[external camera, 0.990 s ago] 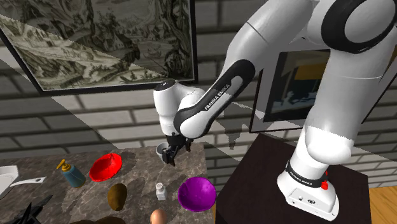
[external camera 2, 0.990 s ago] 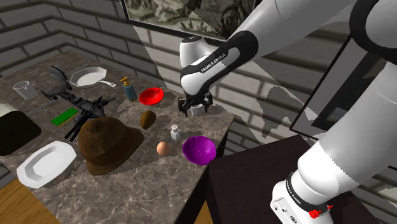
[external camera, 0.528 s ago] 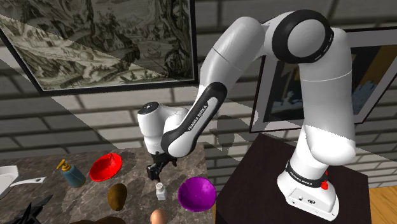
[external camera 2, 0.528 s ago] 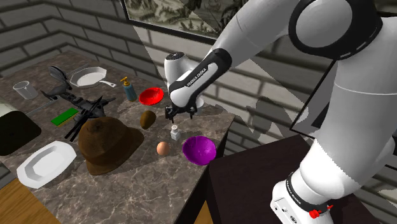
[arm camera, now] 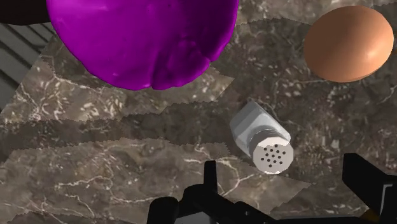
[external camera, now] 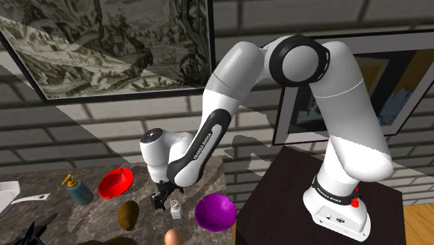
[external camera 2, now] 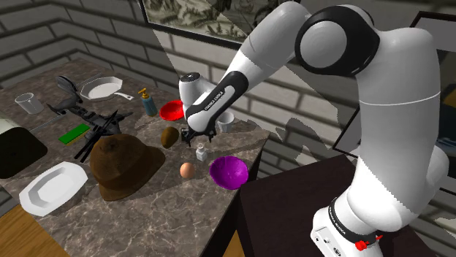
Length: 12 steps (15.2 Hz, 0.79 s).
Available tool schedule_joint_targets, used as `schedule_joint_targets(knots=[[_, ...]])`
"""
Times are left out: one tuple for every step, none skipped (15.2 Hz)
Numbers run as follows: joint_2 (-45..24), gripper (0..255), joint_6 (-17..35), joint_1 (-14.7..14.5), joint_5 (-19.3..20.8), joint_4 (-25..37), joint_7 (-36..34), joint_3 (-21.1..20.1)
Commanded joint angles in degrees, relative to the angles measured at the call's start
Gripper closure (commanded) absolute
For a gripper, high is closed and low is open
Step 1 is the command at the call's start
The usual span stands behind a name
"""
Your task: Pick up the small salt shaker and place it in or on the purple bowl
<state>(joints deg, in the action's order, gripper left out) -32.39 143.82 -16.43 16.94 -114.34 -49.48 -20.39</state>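
Room: grey brick wall with a big framed print hanging behind the arm.
Surface: dark veined marble counter, crowded with kitchen bits.
Salt shaker: it stands upright on the counter, directly under the claw. Its long axis runs straight up and down. The round cap with its ring of small holes points up at the claw. The body is pale grey and carries no label that I can read.
Writing: FRANKA EMIKA in white letters runs along the dark forearm. It appears again in the second exterior view.
Claw: the two black fingers stand wide apart and hold nothing. It hangs low over the shaker, with the cap lying in the gap between the fingers. Neither finger touches the shaker.
Purple bowl: glossy, it sits on the counter near the claw, on the side toward the robot's stand and just past the shaker. Bowl and shaker do not touch.
Egg: brown, it lies near the claw, beyond the shaker and apart from it.
Red bowl: it sits on the far side of the claw from the purple one.
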Motion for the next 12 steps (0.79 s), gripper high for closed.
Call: schedule_joint_targets(knots=[[-1.4, 0, 0.9, -0.4, 0.6, 0.4, -0.4, 0.5], [-2.0, 0, 1.4, -0.6, 0.9, 0.5, -0.6, 0.8], [-2.6, 0, 1.9, -0.9, 1.2, 0.7, -0.8, 1.1], [-3.0, 0, 2.2, -1.0, 1.4, 0.8, -0.9, 1.2], [-3.0, 0, 2.2, -1.0, 1.3, 0.8, -0.9, 1.2], [-3.0, 0, 2.2, -1.0, 1.3, 0.8, -0.9, 1.2], [-3.0, 0, 2.2, -1.0, 1.3, 0.8, -0.9, 1.2], [-3.0, 0, 2.2, -1.0, 1.3, 0.8, -0.9, 1.2], [-3.0, 0, 2.2, -1.0, 1.3, 0.8, -0.9, 1.2], [-3.0, 0, 2.2, -1.0, 1.3, 0.8, -0.9, 1.2], [-3.0, 0, 2.2, -1.0, 1.3, 0.8, -0.9, 1.2], [-3.0, 255, 2.2, -1.0, 1.3, 0.8, -0.9, 1.2]])
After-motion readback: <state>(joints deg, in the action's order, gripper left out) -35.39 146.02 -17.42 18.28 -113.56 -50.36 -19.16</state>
